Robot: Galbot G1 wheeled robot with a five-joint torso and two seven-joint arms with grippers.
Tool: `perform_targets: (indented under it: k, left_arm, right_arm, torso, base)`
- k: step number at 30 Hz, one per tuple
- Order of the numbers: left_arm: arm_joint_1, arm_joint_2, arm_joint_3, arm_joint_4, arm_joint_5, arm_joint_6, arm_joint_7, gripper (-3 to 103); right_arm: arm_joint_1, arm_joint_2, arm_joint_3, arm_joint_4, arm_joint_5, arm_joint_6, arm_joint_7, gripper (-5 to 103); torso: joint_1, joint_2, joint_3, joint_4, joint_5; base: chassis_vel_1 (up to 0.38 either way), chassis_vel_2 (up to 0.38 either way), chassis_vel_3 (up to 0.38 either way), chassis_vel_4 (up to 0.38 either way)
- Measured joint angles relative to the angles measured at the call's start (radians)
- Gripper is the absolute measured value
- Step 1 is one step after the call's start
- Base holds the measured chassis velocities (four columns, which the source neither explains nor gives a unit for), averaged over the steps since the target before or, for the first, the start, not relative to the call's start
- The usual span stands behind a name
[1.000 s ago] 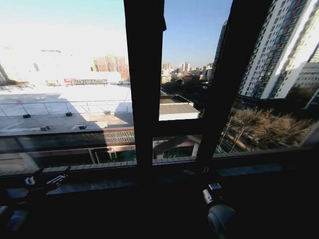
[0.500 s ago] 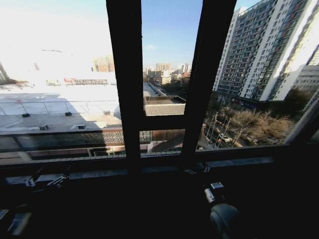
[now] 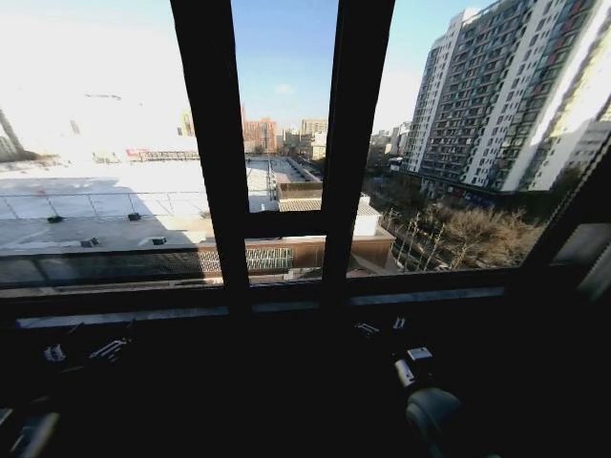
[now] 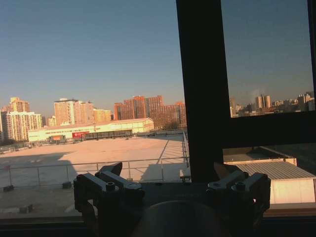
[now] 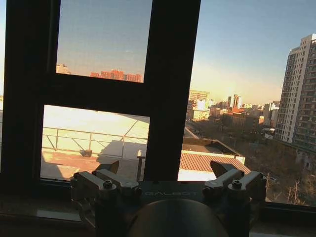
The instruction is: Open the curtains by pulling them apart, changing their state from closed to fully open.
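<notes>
Window frame [image 3: 334,143] bare, task seemingly complete — left gripper [image 4: 170,185] and right gripper [image 5: 168,183] spread wide, empty, low; next: retreat.

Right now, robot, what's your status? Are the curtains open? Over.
Left tool open, empty, low, facing the window. Right tool open, empty, same. Ahead, black window frame, glass uncovered, city in plain view. Nothing in the way.

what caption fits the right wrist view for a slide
Right gripper, fingers open and empty, faces the black window frame with sunlit rooftops and towers beyond.
</notes>
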Motion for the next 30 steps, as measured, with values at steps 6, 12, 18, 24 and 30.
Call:
perform_targets:
  k: [6,12,18,24,30]
  left_arm:
    - [0.001,-0.001,0.002,-0.002,0.0,-0.001,0.0,100]
    - [0.003,-0.003,0.006,0.003,0.0,-0.009,0.002,100]
    - [0.007,0.0,0.006,0.011,-0.002,-0.022,0.007,100]
    - [0.011,0.005,0.003,0.021,-0.005,-0.031,0.01,100]
    - [0.009,0.006,0.008,0.029,-0.005,-0.038,0.011,100]
  right_arm:
    - [-0.012,0.004,0.005,0.007,0.0,0.002,0.0,100]
    - [-0.025,0.012,0.013,0.017,-0.004,0.004,0.002,100]
    - [-0.027,0.025,0.012,0.018,-0.01,0.005,0.002,100]
    - [-0.027,0.034,0.007,0.019,-0.032,0.005,0.003,100]
    - [-0.031,0.037,0.008,0.019,-0.043,0.006,0.003,100]
  torso:
    - [0.0,0.0,0.0,0.0,-0.0004]
    - [0.0,0.0,0.0,-0.0001,-0.0002]
    - [0.0,0.0,0.0,0.0,-0.0005]
    - [0.0,0.0,0.0,-0.0002,-0.0003]
    - [0.0,0.0,0.0,0.0001,-0.0003]
  base:
    - [0.013,-0.373,-0.028,0.381]
    - [0.012,-0.388,-0.004,0.382]
    - [0.007,-0.383,0.003,0.398]
    - [0.023,-0.377,-0.028,0.363]
    - [0.007,-0.387,0.0,0.388]
